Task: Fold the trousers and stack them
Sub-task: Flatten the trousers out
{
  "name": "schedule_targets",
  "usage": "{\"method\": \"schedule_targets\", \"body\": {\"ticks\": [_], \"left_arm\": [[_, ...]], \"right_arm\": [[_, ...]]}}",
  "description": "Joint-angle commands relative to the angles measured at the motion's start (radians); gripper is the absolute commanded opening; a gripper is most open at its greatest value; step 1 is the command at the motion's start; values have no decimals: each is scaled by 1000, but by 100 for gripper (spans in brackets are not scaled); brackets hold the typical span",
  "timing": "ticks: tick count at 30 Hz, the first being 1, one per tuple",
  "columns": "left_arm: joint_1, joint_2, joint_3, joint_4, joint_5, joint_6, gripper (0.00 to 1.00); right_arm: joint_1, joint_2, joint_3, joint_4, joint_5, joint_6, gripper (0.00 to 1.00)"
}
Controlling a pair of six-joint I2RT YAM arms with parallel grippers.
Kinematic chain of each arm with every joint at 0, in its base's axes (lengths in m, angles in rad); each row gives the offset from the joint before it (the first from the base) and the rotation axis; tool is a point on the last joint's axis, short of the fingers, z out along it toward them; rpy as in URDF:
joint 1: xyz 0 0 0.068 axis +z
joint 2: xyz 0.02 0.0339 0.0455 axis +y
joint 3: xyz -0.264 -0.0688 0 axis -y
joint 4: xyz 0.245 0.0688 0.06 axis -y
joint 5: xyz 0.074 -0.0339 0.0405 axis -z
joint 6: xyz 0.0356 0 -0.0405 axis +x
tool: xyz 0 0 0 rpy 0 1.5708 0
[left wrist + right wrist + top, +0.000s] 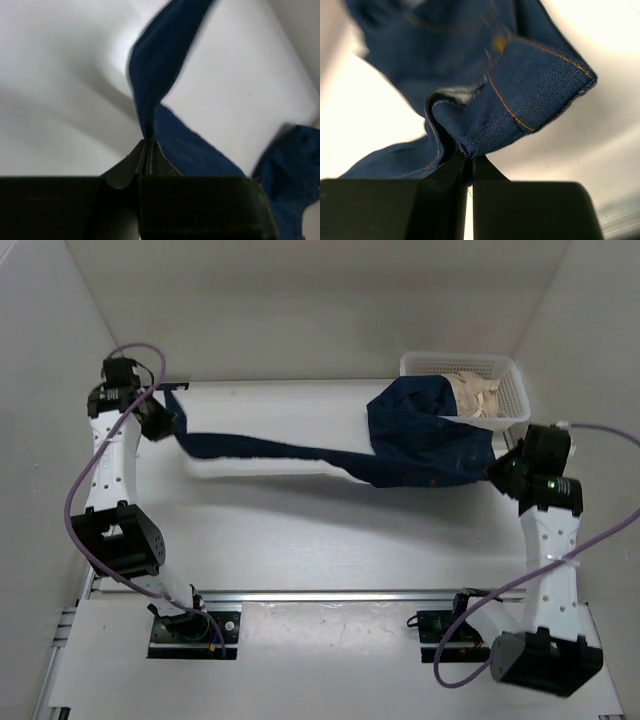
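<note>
Since the limp, heavy trousers (pixel 430 440) are clamped at leg by left hand (pixel 148 143), waist by right hand (pixel 470 156), sagging is expected.

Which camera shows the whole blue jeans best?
The top external view: the trousers show stretched out, end to end. The left wrist view shows only a pinched leg strip; the right wrist view only a stitched corner, up close.

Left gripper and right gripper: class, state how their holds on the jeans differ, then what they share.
The left gripper pinches a narrow leg end; the right gripper pinches a thick, tan-stitched fold at the wide waist end. The left gripper is far from the basket; the right gripper is near it. Both are shut on the jeans.
</note>
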Motion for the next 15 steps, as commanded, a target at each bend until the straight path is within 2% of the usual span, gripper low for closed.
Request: {"method": "schedule_targets", "body": {"ticks": [1,2,3,4,5,6,7,8,10,13,14,15], "left_arm": [[23,-163,-345,53,-57,-46,10],[23,-201,-421,63,-66,-60,10],[49,-275,-554,73,-66,-86,21],[69,-309,-609,73,-57,-86,32],[93,-336,-641,86,-32,-72,51],[143,-358,-655,87,-6,-42,67],[161,-385,-634,87,-6,-28,84],[173,-386,-603,77,5,-15,88],[173,-413,-497,51,-12,-6,88],[173,-429,-403,41,-12,3,77],[164,-444,-402,51,-24,3,70],[164,-455,-392,51,-24,17,53]], "right_arm": [[-8,-192,-200,-79,46,24,0],[-8,-237,-243,-131,83,64,3],[-8,-324,-318,-158,92,78,9],[-8,-352,-338,-188,106,89,24],[-8,-364,-348,-257,126,101,42],[-8,-365,-348,-258,144,112,69],[-8,-365,-348,-268,144,98,81],[-8,-365,-331,-268,158,98,86],[-8,-346,-288,-233,138,89,88],[-8,-297,-231,-163,71,68,88],[-8,-286,-222,-143,51,59,88],[-8,-264,-222,-100,31,48,84]]}}
